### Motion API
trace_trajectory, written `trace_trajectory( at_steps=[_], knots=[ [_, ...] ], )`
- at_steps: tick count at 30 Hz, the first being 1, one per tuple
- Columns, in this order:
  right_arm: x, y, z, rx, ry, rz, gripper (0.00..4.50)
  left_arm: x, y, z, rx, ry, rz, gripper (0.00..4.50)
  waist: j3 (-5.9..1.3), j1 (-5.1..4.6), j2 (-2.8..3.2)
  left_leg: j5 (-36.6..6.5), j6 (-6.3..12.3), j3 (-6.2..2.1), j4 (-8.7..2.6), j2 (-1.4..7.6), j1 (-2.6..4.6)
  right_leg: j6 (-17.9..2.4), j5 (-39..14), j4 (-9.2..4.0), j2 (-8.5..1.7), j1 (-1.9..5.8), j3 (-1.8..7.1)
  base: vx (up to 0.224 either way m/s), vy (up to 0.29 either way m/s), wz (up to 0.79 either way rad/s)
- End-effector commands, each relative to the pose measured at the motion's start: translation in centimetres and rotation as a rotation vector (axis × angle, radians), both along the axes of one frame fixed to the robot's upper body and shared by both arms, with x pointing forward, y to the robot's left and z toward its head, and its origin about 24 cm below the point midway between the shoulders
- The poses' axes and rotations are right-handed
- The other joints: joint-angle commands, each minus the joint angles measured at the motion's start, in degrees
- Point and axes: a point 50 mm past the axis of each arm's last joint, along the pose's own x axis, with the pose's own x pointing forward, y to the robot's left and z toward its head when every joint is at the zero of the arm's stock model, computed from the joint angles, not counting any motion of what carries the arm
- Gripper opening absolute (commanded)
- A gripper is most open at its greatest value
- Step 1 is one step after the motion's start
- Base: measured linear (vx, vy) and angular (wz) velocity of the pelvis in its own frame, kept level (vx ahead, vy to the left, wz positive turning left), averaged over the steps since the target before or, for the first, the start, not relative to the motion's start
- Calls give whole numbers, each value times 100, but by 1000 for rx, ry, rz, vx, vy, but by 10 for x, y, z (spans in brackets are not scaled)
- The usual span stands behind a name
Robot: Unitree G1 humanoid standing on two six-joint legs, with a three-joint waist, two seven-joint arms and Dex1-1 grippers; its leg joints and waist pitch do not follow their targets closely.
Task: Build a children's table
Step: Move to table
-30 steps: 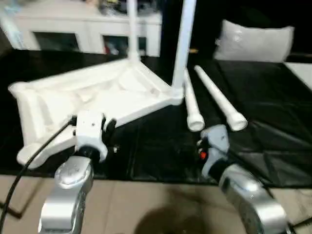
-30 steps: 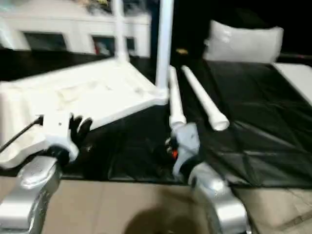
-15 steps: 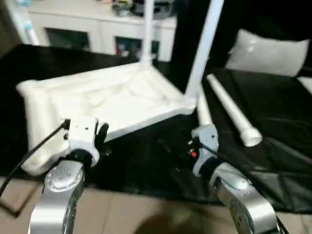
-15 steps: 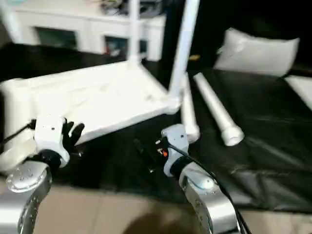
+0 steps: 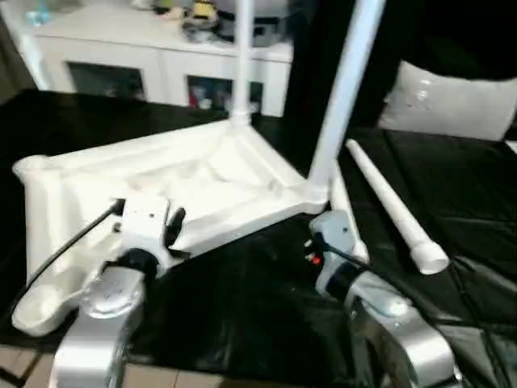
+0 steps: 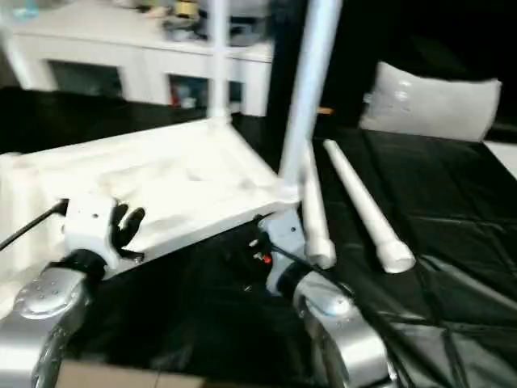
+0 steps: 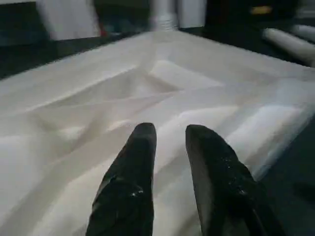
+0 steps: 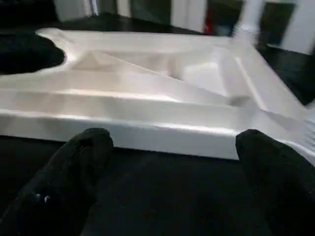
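The white table top (image 5: 202,178) lies upside down on the black cloth, ribbed underside up. Two white legs stand upright in it, one at the far corner (image 5: 242,56) and one at the right corner (image 5: 347,81). Two loose legs (image 5: 396,210) (image 6: 313,210) lie side by side to the right. My left gripper (image 7: 171,130) hovers over the top's near rim, open by a narrow gap with nothing between its fingers. My right gripper (image 8: 172,142) is wide open and faces the top's near side wall (image 8: 147,118), close to the right corner.
White cabinets (image 5: 161,56) with small items on top stand behind the work. A pale cushion (image 5: 452,101) lies at the back right. The black cloth (image 5: 242,299) covers the surface, and its front edge meets tan floor (image 5: 16,376) at the lower left.
The camera has moved forward and tilted. My right gripper has left the loose legs' ends and moved up to the top's right corner. My left gripper now hangs over the near rim.
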Motion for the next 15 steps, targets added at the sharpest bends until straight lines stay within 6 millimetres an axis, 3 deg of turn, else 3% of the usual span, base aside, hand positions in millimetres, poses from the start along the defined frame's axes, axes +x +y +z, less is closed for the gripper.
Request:
trace_trajectory(
  at_steps=[1,2,3,4,5,6,7,8,9,10,11,13,15],
  knots=[
    [5,3,7,0,-34,9,450,2,7,3,38,-3,21,131,-283,224,-43,790,376,-98,-120,240,-611,-1598,-1333,-719,-887,638,713,94,-21,-4],
    [8,2,7,-2,-23,0,450,3,7,3,41,4,8,131,-296,215,23,1283,329,-85,-346,261,-577,-1584,-504,-558,-651,528,518,147,-30,-11],
    [18,0,8,-5,-7,-20,450,3,7,3,48,19,-39,131,-321,98,145,2079,380,-134,-568,384,-296,-1334,826,-231,-216,195,173,97,-11,-8],
    [20,0,8,-6,-7,-22,450,3,7,3,51,21,-47,131,-433,32,216,3296,647,-314,-469,484,64,-1108,1722,-4,-133,-59,93,124,4,-7],
    [25,-1,9,-9,-7,-25,450,3,7,4,59,29,-76,131,-496,2,181,4702,721,-427,-329,529,200,-892,2282,29,-212,-223,172,77,27,3],
    [30,-2,10,-18,-9,-23,450,2,6,4,61,36,-104,131,-498,17,151,5168,660,-408,-277,515,226,-821,2465,-3,-261,-283,231,77,27,3],
    [38,-5,13,-31,-14,-12,450,1,6,4,54,62,-152,131,-430,65,120,5058,405,-280,-307,393,68,-852,2569,-70,-327,-212,292,0,0,0],
    [46,-8,15,-44,-11,-14,450,0,8,3,75,80,-178,131,-408,94,92,4163,153,-161,-393,302,-102,-924,2503,-81,-330,-44,296,0,0,0],
    [51,-10,16,-54,-9,-18,450,-1,10,3,93,93,-195,131,-386,109,74,3518,36,-114,-439,321,-122,-969,2318,-122,-361,-26,302,0,0,0],
    [54,-12,16,-61,-7,-22,450,-2,11,2,104,100,-204,131,-326,101,74,2289,-163,-86,-543,366,-175,-1090,1805,-171,-396,33,319,-58,-4,-3],
    [59,-15,17,-79,1,-24,450,-2,13,2,116,112,-216,131,-273,96,84,1253,-328,-65,-619,420,-160,-1234,1263,-231,-419,42,329,-58,-4,-3],
    [67,-19,17,-121,10,-15,450,-3,16,3,130,131,-235,131,-220,71,90,146,-472,-50,-698,472,-137,-1405,541,-280,-435,32,343,-78,-20,0],
    [78,-27,19,-155,9,-22,450,-3,21,5,149,149,-261,131,-188,57,61,-380,-473,-10,-732,474,-132,-1480,-49,-327,-453,11,365,-82,-26,1]
  ],
)
